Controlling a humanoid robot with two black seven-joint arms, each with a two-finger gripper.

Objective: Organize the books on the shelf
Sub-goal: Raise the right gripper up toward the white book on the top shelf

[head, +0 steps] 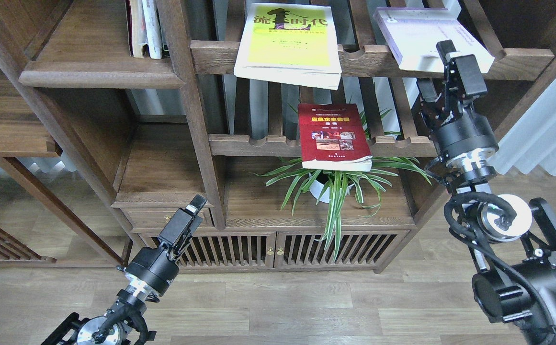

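- Upper slatted rack [522,60]: lavender book [416,38], right gripper [448,57] at its front edge; grip state cannot be told.
- Left gripper [192,211]: low, empty, fingers indistinct.
- Advice: clamp squarely, lift level toward the shelf [100,76].

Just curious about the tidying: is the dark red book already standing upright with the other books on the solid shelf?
No, the dark red book lies flat on a slatted rack, its front edge overhanging the potted plant.
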